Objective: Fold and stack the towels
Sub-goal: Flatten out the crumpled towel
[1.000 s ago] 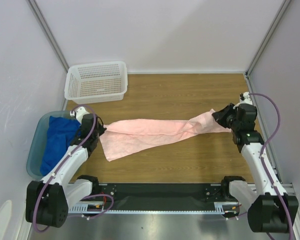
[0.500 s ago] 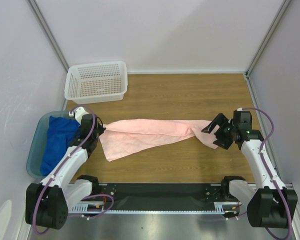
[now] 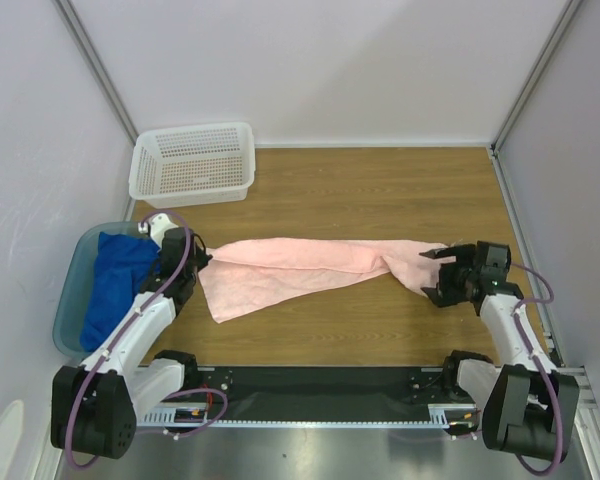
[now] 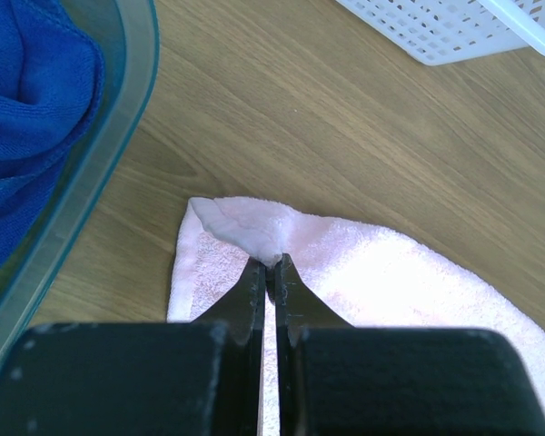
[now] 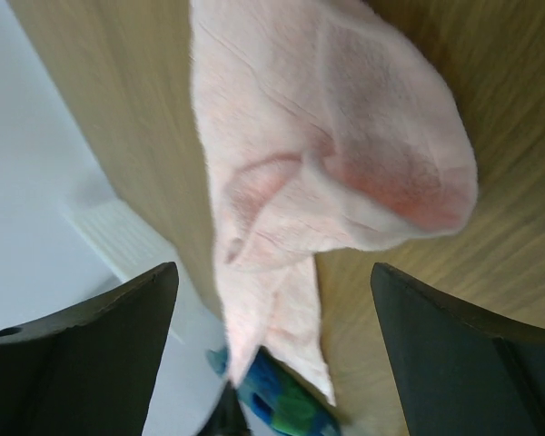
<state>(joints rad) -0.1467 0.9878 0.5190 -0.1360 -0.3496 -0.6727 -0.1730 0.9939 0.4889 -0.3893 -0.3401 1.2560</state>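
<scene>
One pink towel [image 3: 310, 262], corner in left gripper [image 4: 271, 266], end near right gripper [image 3: 433, 276]

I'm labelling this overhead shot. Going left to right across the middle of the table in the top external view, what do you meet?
Teal tub → blue towel lying in it → left claw, shut on a towel corner → pink towel → right claw, open.

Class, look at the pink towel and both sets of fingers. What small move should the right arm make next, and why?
Probably reach in and pinch the bunched right end of the pink towel. The right fingers are open and empty just beside it, while the left fingers are shut on its other end.
</scene>
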